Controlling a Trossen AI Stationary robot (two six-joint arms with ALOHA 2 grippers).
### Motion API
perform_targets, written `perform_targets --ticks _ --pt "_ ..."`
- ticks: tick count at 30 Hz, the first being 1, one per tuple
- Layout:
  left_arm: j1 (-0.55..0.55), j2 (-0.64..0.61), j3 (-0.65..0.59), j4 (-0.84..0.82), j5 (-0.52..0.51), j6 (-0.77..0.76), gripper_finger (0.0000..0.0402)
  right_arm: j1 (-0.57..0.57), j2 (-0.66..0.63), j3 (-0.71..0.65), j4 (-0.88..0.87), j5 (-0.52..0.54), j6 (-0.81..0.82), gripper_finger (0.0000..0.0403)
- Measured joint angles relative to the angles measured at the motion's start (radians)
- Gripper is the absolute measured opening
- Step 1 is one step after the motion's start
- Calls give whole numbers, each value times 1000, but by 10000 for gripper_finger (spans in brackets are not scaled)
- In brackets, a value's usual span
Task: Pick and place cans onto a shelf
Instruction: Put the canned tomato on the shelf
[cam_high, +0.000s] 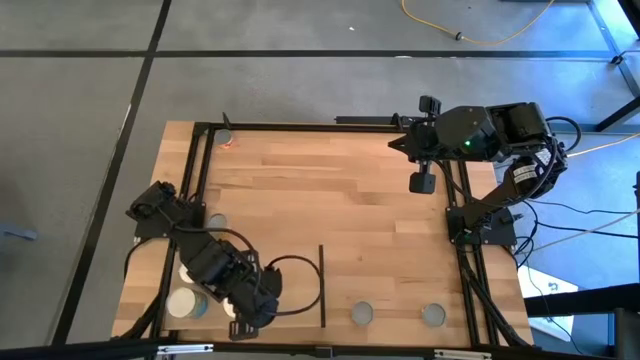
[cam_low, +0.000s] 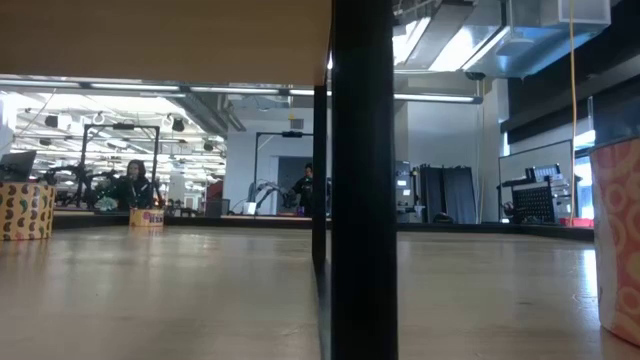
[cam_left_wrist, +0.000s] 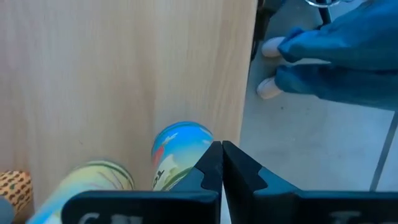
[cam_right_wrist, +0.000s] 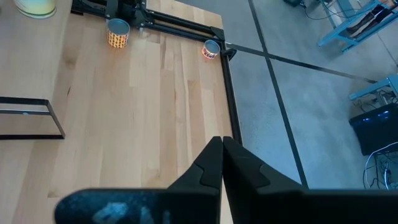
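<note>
The shelf (cam_left_wrist: 124, 74) is a smooth pale-wood panel at the table's near left, with a thin black strip (cam_high: 322, 285) along its right side. Near its left end stand a cream-topped can (cam_high: 185, 303) and, in the left wrist view, a blue-labelled can (cam_left_wrist: 180, 146) and a yellowish can (cam_left_wrist: 93, 180). My left gripper (cam_left_wrist: 221, 150) is shut above the shelf's near edge, right beside the blue-labelled can. Two grey-topped cans (cam_high: 362, 314) (cam_high: 433, 316) stand at the table's near edge. My right gripper (cam_right_wrist: 222, 146) hovers shut over the far right. My left gripper points steeply down next to the blue-labelled can's top rim (cam_left_wrist: 202, 140). I cannot tell whether its shut fingers touch the can. Nothing sits between the fingers.
More cans stand by the black frame at the far left (cam_high: 227, 138) and at the left (cam_high: 218, 222). A black post (cam_low: 360, 180) blocks the middle of the low view. A person's blue-trousered legs (cam_left_wrist: 336, 56) show beyond the shelf's edge. The table's middle (cam_high: 340, 200) is bare wood.
</note>
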Motion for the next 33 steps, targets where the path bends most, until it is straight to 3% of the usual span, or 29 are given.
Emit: perform_targets --ticks 12,27,33 --pt "-26 0 0 -94 18 -48 0 0 0 0 0 0 5 14" --pt "-53 -1 0 -91 16 -78 0 0 0 0 0 0 7 14" --pt "-43 -10 9 -94 -39 -71 0 0 0 0 0 0 4 14"
